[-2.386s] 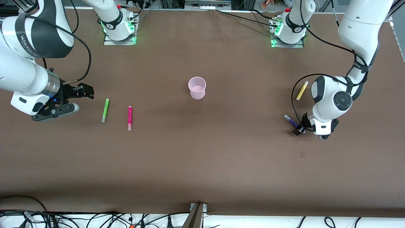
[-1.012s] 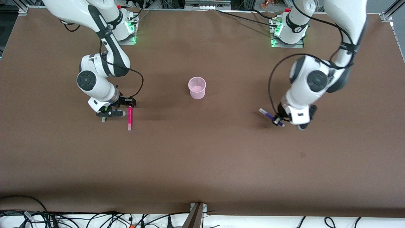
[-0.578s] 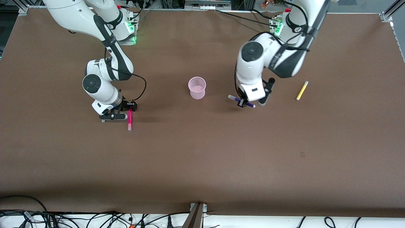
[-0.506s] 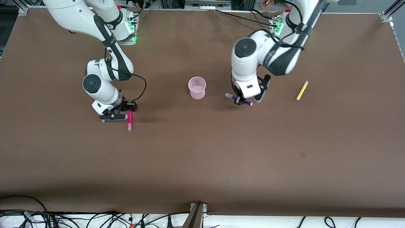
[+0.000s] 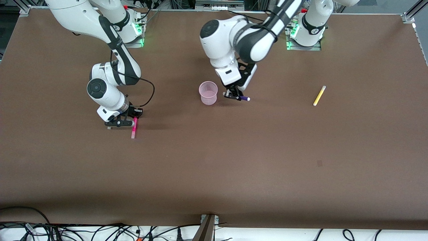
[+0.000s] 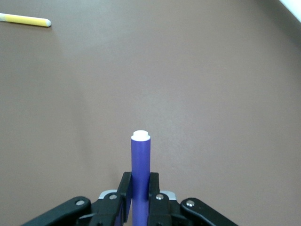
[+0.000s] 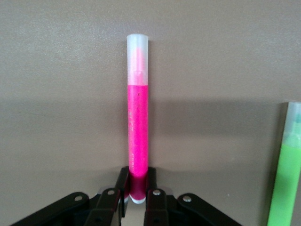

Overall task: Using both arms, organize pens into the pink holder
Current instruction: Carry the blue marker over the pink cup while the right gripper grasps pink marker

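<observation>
The pink holder [image 5: 208, 93] stands upright at mid-table. My left gripper [image 5: 233, 95] hangs beside it, toward the left arm's end, shut on the dark purple pen [image 5: 243, 98]; the left wrist view shows this pen [image 6: 140, 162] clamped between the fingers [image 6: 140, 194]. My right gripper [image 5: 131, 119] is low at the table toward the right arm's end, shut on one end of the magenta pen [image 5: 133, 130], as the right wrist view [image 7: 138, 117] shows. The lime green pen [image 7: 286, 181] lies beside it. The yellow pen [image 5: 319, 95] lies toward the left arm's end.
The brown table [image 5: 214, 167] is bare nearer the front camera. Cables and a bracket [image 5: 207, 227] lie along its front edge. The arm bases [image 5: 306, 31] stand along the edge farthest from the front camera.
My left arm has carried the purple pen from the left arm's end to beside the holder. My right gripper came down, shut on the magenta pen and shifted it slightly.
</observation>
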Tool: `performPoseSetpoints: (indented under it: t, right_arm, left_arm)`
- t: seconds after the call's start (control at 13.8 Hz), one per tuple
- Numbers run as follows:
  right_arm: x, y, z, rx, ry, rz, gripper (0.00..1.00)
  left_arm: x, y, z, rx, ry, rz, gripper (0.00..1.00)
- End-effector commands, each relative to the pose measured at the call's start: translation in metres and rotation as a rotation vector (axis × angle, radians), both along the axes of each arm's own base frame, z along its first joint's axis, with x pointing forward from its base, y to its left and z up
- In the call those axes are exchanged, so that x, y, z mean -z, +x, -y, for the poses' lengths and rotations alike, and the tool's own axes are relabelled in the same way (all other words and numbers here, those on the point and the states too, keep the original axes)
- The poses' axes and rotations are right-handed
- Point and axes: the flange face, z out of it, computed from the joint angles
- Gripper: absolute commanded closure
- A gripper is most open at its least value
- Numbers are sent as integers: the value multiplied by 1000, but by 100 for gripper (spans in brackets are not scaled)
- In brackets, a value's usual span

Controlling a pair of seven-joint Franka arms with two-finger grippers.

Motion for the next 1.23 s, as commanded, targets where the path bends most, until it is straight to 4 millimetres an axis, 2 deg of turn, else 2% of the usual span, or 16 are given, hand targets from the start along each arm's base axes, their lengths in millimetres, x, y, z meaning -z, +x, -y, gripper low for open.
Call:
performPoseSetpoints:
  t: [0.0, 0.22, 0.51, 0.65, 0.94, 1.08, 1.16]
  right_arm:
    - [-26, 13, -4, 26, 18, -68, 100]
    - [-59, 30, -13, 84, 75, -185, 100]
    - [-113, 42, -18, 121, 149, -341, 100]
    - [-138, 49, -10, 139, 179, -400, 100]
    - [-167, 54, -10, 192, 205, -461, 100]
    - [-174, 55, -14, 222, 196, -469, 100]
    - [-174, 54, -16, 236, 200, -474, 100]
  left_arm:
    - [18, -7, 37, -7, 70, 65, 100]
    - [30, -22, 61, 3, 126, 111, 100]
    - [41, -48, 80, 46, 181, 144, 100]
    - [51, -61, 90, 69, 195, 172, 100]
    - [61, -74, 101, 80, 214, 195, 100]
    - [63, -76, 104, 86, 218, 213, 100]
    - [62, -76, 103, 80, 217, 218, 97]
